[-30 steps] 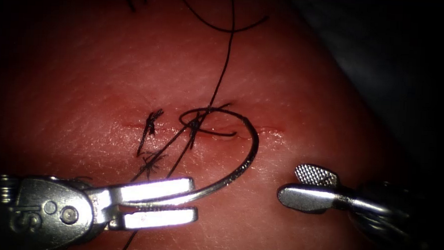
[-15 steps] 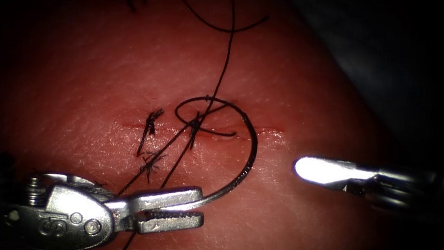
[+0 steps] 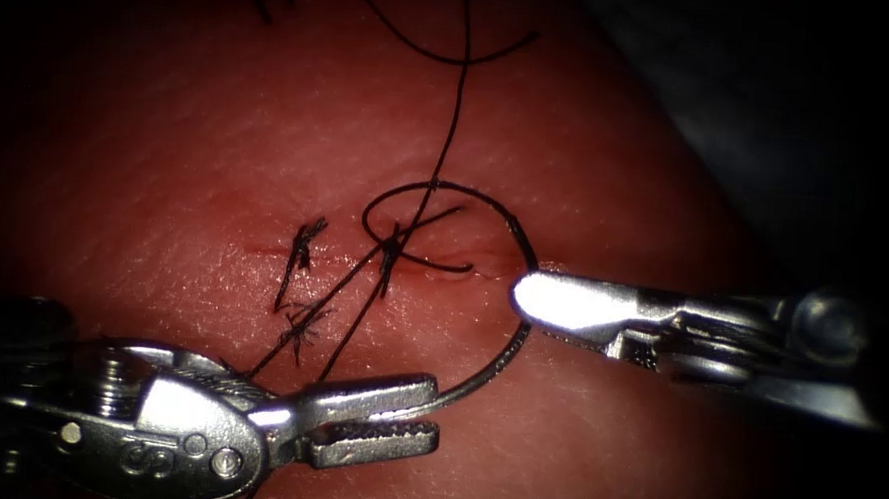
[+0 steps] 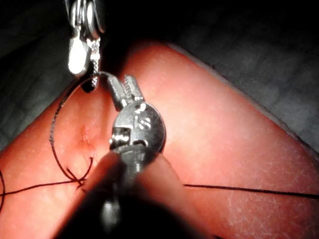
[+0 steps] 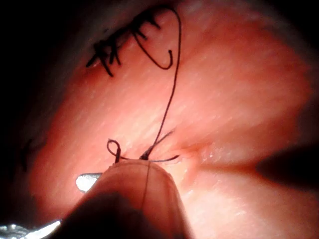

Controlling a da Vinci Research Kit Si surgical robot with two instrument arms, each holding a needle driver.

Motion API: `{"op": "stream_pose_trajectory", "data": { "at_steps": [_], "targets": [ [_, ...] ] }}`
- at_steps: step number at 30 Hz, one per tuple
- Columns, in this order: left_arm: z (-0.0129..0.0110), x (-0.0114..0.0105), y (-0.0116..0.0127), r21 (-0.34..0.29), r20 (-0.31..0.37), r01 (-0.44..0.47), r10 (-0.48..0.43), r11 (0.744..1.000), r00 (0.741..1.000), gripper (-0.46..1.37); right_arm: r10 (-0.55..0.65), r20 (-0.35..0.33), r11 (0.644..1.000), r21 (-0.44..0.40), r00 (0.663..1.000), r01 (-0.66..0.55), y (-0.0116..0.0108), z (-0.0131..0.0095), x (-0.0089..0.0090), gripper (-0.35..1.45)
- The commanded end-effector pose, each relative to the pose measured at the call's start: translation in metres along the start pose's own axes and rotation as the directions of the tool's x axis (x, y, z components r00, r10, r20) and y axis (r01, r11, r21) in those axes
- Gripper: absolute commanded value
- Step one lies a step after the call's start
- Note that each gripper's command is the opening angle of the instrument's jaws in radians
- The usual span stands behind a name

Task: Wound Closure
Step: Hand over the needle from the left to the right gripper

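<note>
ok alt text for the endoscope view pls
The left end effector holds the curved needle near its pointed end, below the cut. The right end effector sits against the needle's arc at the cut's right end. Dark thread runs up from knotted stitches across the tissue.

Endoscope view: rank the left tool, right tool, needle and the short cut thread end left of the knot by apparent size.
1. Left tool, nearest the camera, gripping the needle's end.
2. Right tool, reaching the needle's curve.
3. Needle, outside the tissue.
4. Cut thread end.
</note>
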Motion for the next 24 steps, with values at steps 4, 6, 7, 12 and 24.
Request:
{"op": "stream_pose_trajectory", "data": {
  "at_steps": [4, 6, 7, 12, 24],
  "targets": [
    [0.0001, 0.0000, 0.0005, -0.009, -0.013, -0.003, 0.003, 1.000, 1.000, -0.35, 0.001, -0.011, 1.000, 0.009, 1.000, -0.001, -0.0002, 0.0009, -0.0001, 1.00],
    [0.0002, 0.0000, 0.0007, -0.010, -0.016, -0.010, 0.010, 1.000, 1.000, -0.35, 0.001, -0.011, 1.000, 0.007, 1.000, -0.001, -0.0002, 0.0011, -0.0001, 0.60],
    [0.0002, -0.0001, 0.0007, -0.010, -0.016, -0.005, 0.004, 1.000, 1.000, -0.35, 0.002, -0.007, 1.000, -0.001, 1.000, -0.002, -0.0002, 0.0010, -0.0001, -0.05],
    [0.0002, -0.0001, 0.0009, -0.010, -0.015, 0.018, -0.018, 1.000, 1.000, -0.35, 0.001, 0.000, 0.999, -0.035, 1.000, -0.001, -0.0003, 0.0009, 0.0002, -0.35],
    [0.0008, -0.0005, 0.0005, -0.034, -0.053, 0.272, -0.274, 0.962, 0.960, 1.11, -0.121, -0.023, 0.990, -0.080, 0.992, 0.119, -0.0001, 0.0001, 0.0013, -0.35]
  ]
}}
